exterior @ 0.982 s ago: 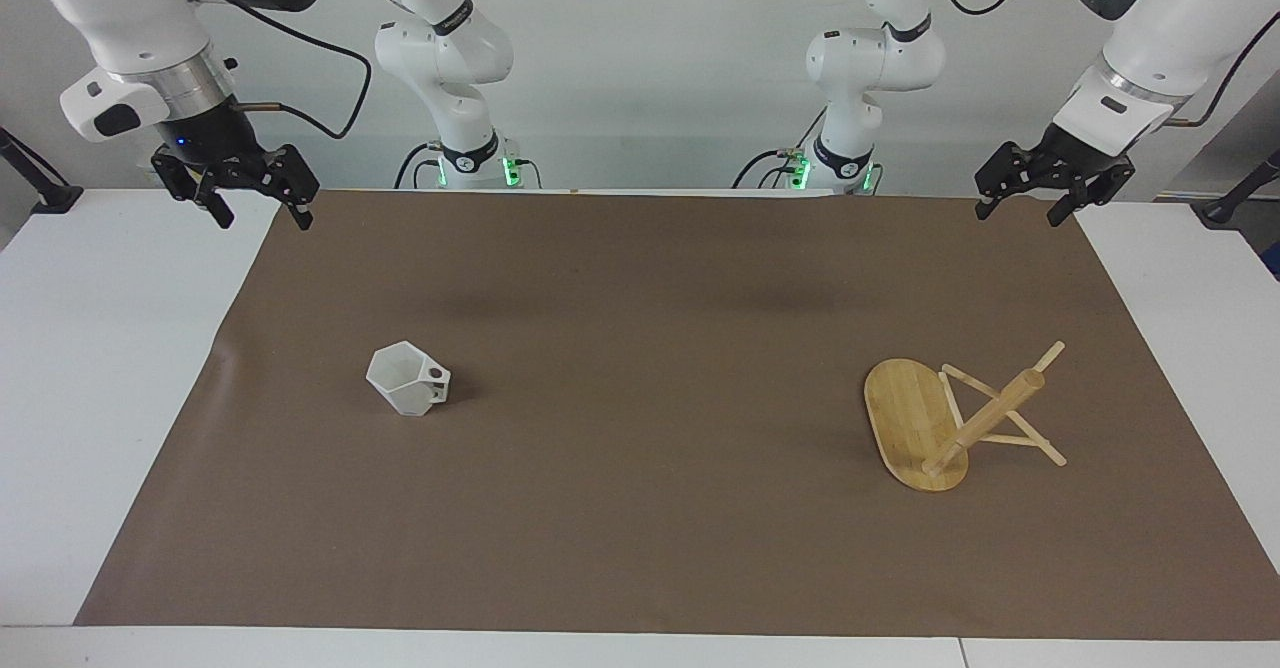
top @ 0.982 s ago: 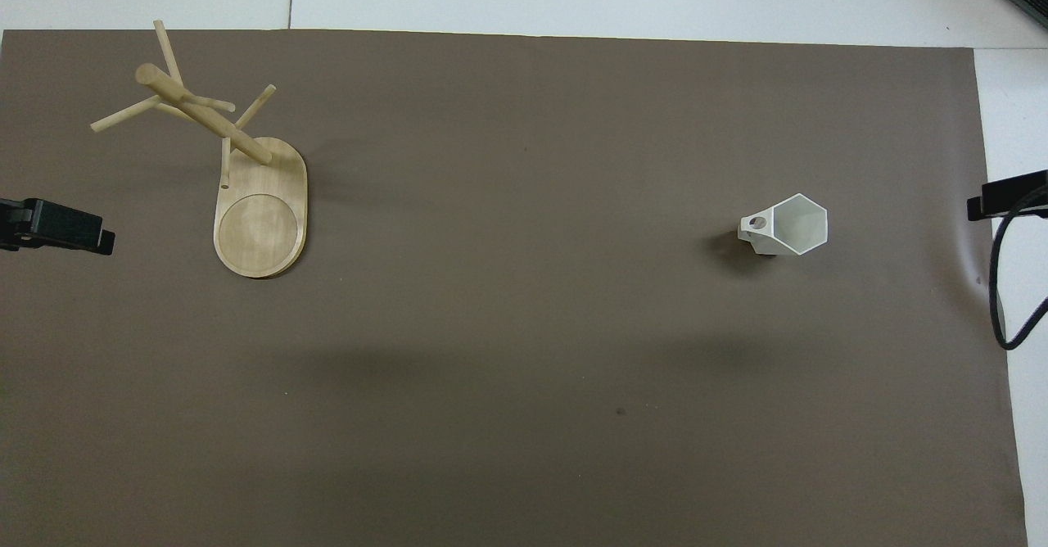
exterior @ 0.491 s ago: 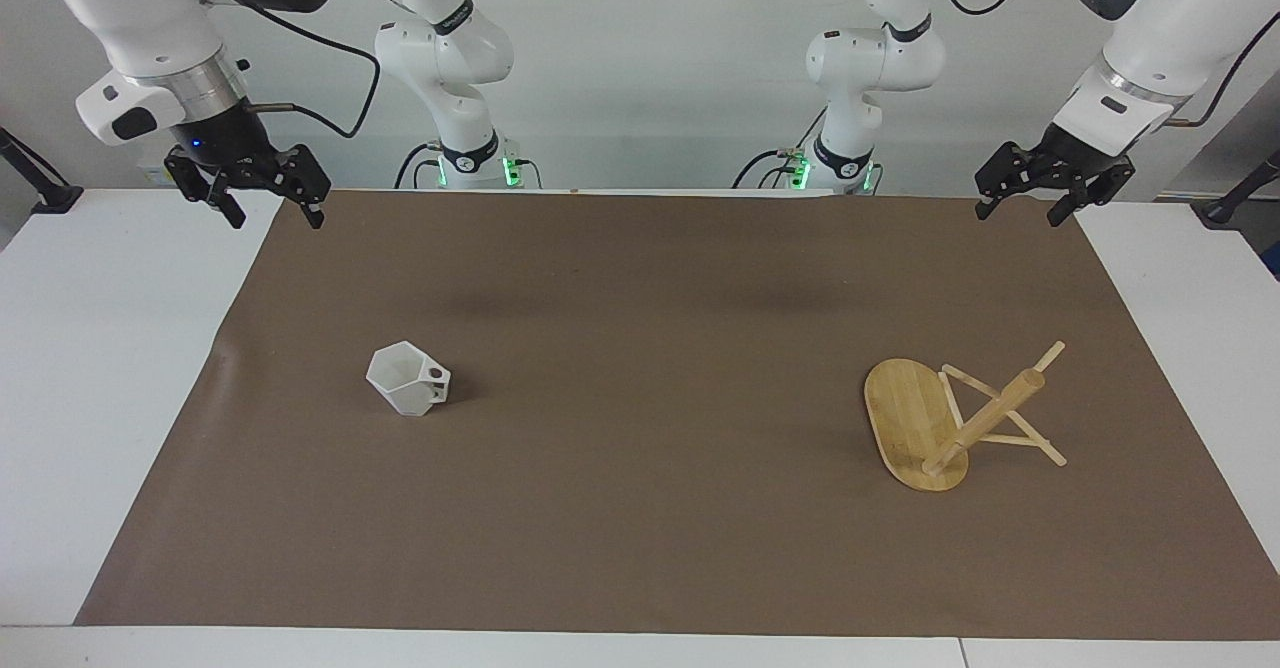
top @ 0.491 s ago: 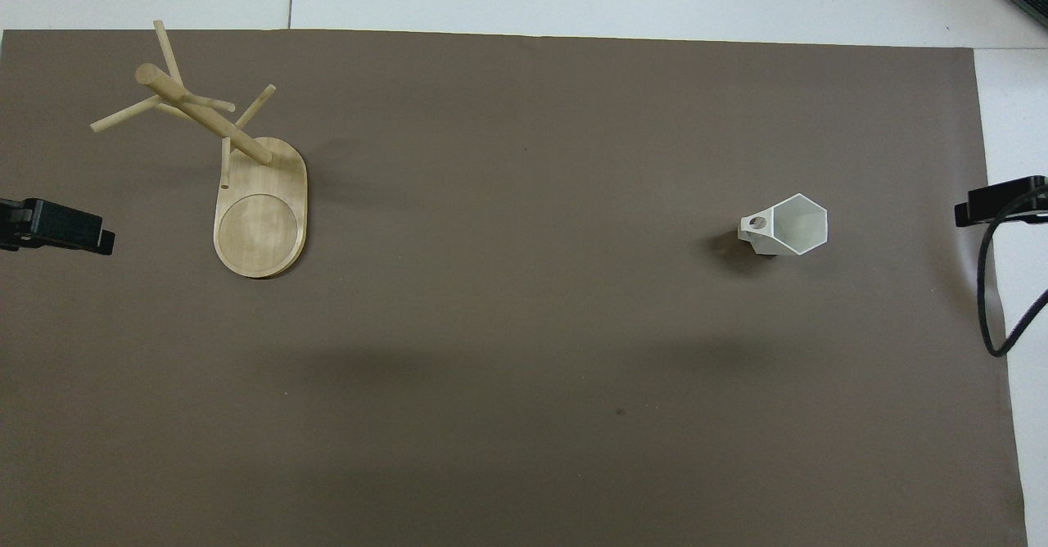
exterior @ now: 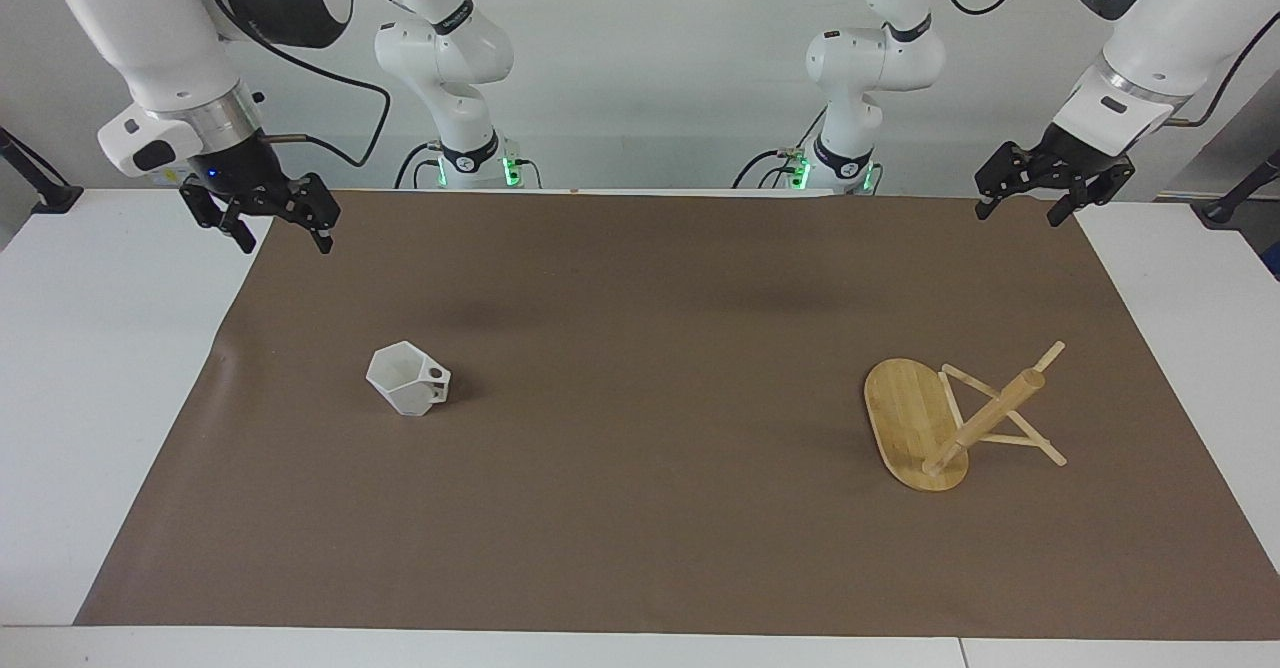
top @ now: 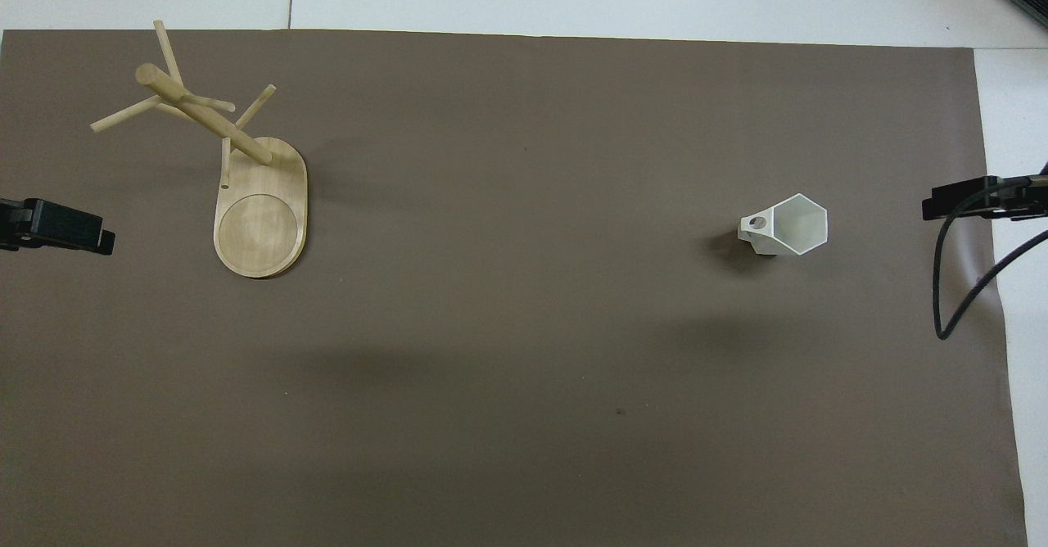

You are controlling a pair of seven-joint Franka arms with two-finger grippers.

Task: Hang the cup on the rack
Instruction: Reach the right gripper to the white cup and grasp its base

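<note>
Cup [exterior: 408, 379] sits upright on the brown mat [exterior: 640, 528], toward the right arm's end of the table [exterior: 90, 368], handle w/ round hole pointing toward the rack. You'll see the right gripper [exterior: 278, 239] up in the air over the mat's edge at that same end, well apart from the cup, fingers spread, holding nothing. In the overhead view only its dark tip [top: 958, 203] pokes in at the side.

Rack [exterior: 950, 418] stands toward the left arm's end, oval base flat on the mat, well apart from the cup. Left gripper [exterior: 1020, 212] hangs over the mat's side near its own base, jaws apart, empty, waiting; it's clear of the rack.

Count for you: 1 cup, 1 rack, 2 grippers, 1 mat. Rack pegs: about 5 visible; can't be sure, some overlap the post.
</note>
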